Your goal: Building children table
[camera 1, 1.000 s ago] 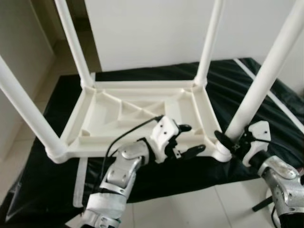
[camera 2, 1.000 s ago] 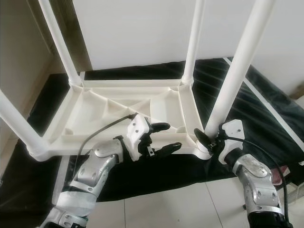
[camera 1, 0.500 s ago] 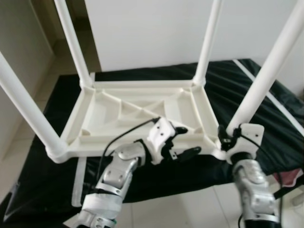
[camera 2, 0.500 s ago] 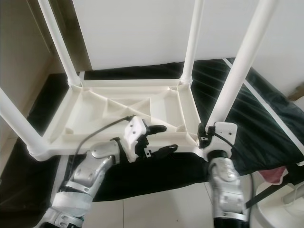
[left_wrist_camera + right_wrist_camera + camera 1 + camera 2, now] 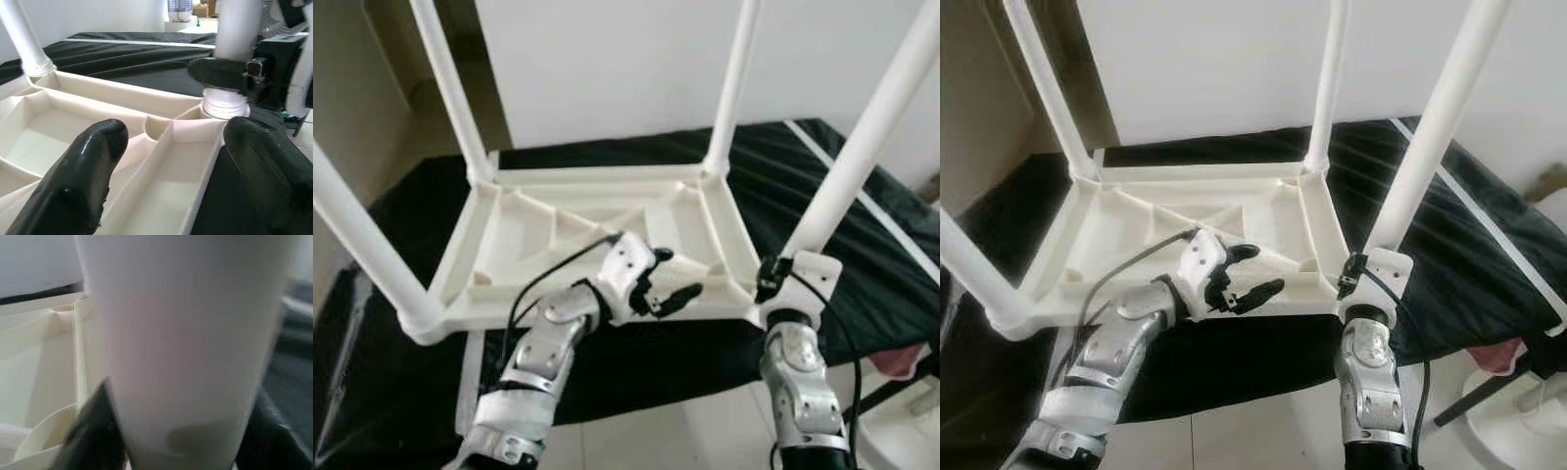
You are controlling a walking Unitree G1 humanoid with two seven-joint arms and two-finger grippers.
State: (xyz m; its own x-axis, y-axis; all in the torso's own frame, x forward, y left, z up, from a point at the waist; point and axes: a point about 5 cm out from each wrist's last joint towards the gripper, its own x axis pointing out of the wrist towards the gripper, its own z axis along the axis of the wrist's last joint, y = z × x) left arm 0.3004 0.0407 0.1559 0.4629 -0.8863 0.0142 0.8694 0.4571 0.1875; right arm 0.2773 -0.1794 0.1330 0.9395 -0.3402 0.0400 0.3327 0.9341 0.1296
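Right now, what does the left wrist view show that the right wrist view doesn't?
Left wrist view: the left gripper open astride the near rim of the upturned white plastic table frame, ribbed compartments, black cloth, a far leg.
Right wrist view: the right gripper shut on the near right white tubular leg, close up and blurred.
Both: that leg and the frame.

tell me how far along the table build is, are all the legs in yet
Looks nearly done: the upside-down white tabletop lies on the black cloth with all four legs standing in its corners. In hand: the right gripper is closed around the base of the near right leg, while the left gripper is open astride the near rim. Left: probably seating that leg, then turning the table upright.
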